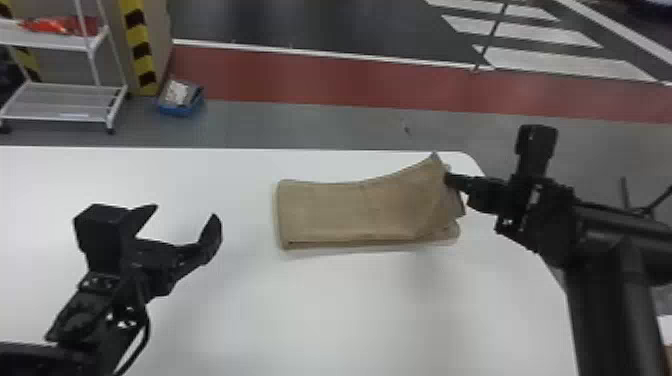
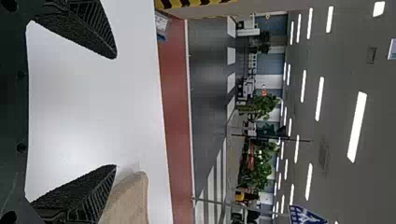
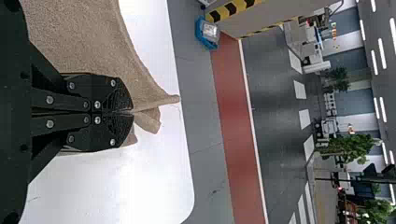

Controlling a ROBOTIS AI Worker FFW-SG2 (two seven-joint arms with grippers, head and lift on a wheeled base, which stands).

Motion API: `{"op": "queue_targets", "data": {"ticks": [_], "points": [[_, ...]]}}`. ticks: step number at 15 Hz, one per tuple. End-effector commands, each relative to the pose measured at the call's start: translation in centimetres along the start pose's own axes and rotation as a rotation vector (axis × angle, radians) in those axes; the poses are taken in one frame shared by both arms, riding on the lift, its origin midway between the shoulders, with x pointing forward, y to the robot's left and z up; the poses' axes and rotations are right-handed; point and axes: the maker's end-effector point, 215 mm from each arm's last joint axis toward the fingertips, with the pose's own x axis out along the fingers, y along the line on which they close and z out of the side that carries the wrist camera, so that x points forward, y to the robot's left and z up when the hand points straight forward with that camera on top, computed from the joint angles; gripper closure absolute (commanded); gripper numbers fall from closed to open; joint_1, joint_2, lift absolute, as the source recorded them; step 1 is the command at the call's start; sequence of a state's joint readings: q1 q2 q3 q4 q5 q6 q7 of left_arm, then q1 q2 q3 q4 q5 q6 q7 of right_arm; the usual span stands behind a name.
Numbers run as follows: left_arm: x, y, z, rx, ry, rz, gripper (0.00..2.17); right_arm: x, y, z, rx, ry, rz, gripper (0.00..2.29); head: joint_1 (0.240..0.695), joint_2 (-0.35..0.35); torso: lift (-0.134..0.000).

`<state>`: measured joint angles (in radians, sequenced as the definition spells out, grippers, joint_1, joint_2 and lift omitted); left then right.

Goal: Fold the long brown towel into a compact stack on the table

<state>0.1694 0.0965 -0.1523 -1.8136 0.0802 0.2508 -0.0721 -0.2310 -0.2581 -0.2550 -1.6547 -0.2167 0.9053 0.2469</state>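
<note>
1. From my seat I have the brown towel (image 1: 350,212) lying crosswise on the white bench (image 1: 300,310), toward its far edge and right of the middle as the head view shows it. It is folded into a long, narrow strip, with layers showing along the near side.
2. The left end of the strip lies flat and squared off. The right end is rumpled and lifted, rising to a pointed peak at the far corner, with a rounded piece of a lower layer resting beneath it at the near corner.
3. My right gripper (image 1: 448,180) comes in from the right side and has hold of that raised end. Its jaws are closed together, pinching the cloth between the tips; in the right wrist view I see fabric bunched at the tips and a narrow point of it poking out past them.
4. My left gripper (image 1: 183,212) is over the left part of the bench, well apart from the towel. Its jaws are spread wide with nothing between them, and I can see an end of the towel beyond one of them in the left wrist view.
5. Past the bench I have a white wheeled rack (image 1: 65,100), a blue container (image 1: 180,102) on the floor, and a pillar with yellow-and-black stripes (image 1: 139,50) behind it.
</note>
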Motion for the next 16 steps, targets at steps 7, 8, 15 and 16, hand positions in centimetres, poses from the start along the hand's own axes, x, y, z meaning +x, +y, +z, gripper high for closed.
{"op": "queue_targets", "data": {"ticks": [7, 8, 15, 16], "points": [[0.3, 0.2, 2.7, -0.005, -0.081, 0.003, 0.04, -0.9, -1.5, -0.6, -0.022, -0.117, -0.047, 0.03, 0.695, -0.254, -0.121], [0.2, 0.5, 3.8, -0.006, -0.116, 0.008, 0.04, -1.6, 0.0, -0.5, -0.046, -0.131, -0.022, 0.05, 0.695, -0.253, -0.121], [-1.3, 1.0, 6.9, -0.015, -0.258, 0.053, 0.04, -0.1, 12.4, -8.1, -0.179, -0.090, 0.304, 1.86, 0.695, -0.133, -0.121], [-1.6, 1.1, 7.4, -0.018, -0.278, 0.055, 0.04, 0.2, 13.2, -8.8, -0.182, -0.097, 0.313, 1.86, 0.695, -0.121, -0.121]]}}
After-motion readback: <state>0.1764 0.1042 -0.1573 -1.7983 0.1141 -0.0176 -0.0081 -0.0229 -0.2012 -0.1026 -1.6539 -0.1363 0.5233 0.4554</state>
